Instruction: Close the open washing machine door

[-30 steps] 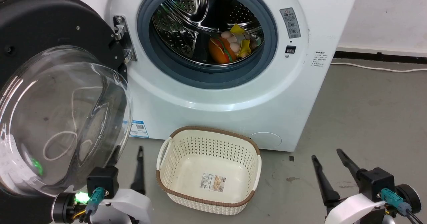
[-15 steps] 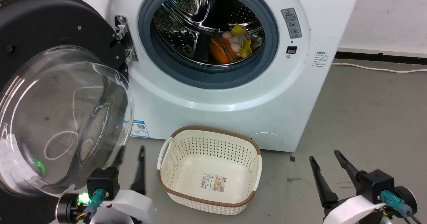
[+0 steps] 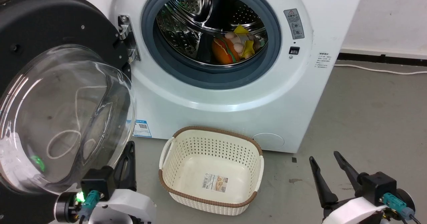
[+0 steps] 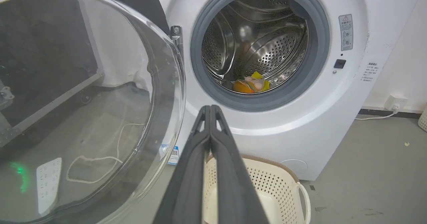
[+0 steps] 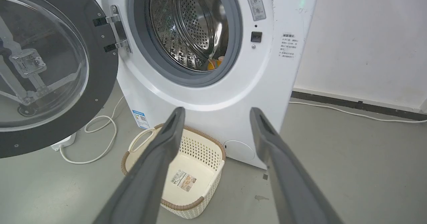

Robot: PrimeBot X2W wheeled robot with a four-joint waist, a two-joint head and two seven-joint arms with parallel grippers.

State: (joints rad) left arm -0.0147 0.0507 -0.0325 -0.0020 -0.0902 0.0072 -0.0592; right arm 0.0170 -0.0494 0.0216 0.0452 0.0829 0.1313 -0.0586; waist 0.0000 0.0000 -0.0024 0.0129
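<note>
Finding: the washing machine door (image 3: 63,100) stands swung wide to the left of the washing machine (image 3: 233,110), with the hinge (image 3: 128,47) at the port's left and the glass bowl facing me. My left gripper (image 3: 128,164) sits low, just beside the bowl's lower edge, fingers pressed together, holding nothing. My right gripper (image 3: 323,157) is spread and empty.

Recommendation: contact the black rim far from the hinge, not the glass. Swing steadily past the basket (image 3: 213,129) and press until the latch catches.

Door (image 3: 63,100) open at left of washer (image 3: 217,117), toys (image 3: 233,47) in drum (image 3: 186,20), basket (image 3: 213,144) on floor (image 3: 367,117) before washer, left gripper (image 3: 130,145) between door and basket, right gripper (image 3: 323,155) well right of basket
</note>
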